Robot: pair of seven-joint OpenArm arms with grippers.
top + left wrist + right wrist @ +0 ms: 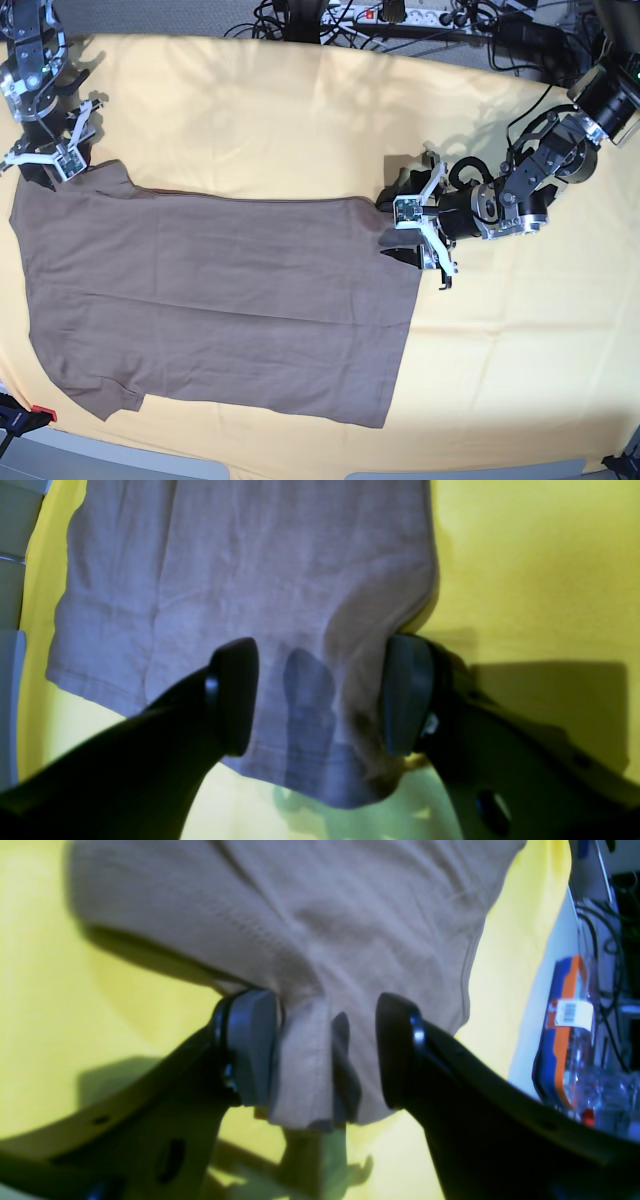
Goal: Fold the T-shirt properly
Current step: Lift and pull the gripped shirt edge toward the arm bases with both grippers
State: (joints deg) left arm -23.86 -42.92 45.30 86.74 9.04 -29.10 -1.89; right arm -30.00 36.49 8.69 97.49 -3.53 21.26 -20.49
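Note:
The taupe-brown T-shirt [220,290] lies flat on the yellow cloth [300,110], reaching from the left edge to the middle. My left gripper [397,232] is at the shirt's far right corner. In the left wrist view it [320,695] is open, with its jaws either side of the shirt's [250,570] hem corner. My right gripper [50,160] is at the shirt's far left corner. In the right wrist view it [325,1050] is open, with a bunched edge of the shirt [325,915] between its jaws.
A power strip and tangled cables [400,12] lie beyond the cloth's far edge. A clear bottle with an orange and blue label [565,1040] stands off the cloth's side. A small red and black object [20,415] sits at the front left corner.

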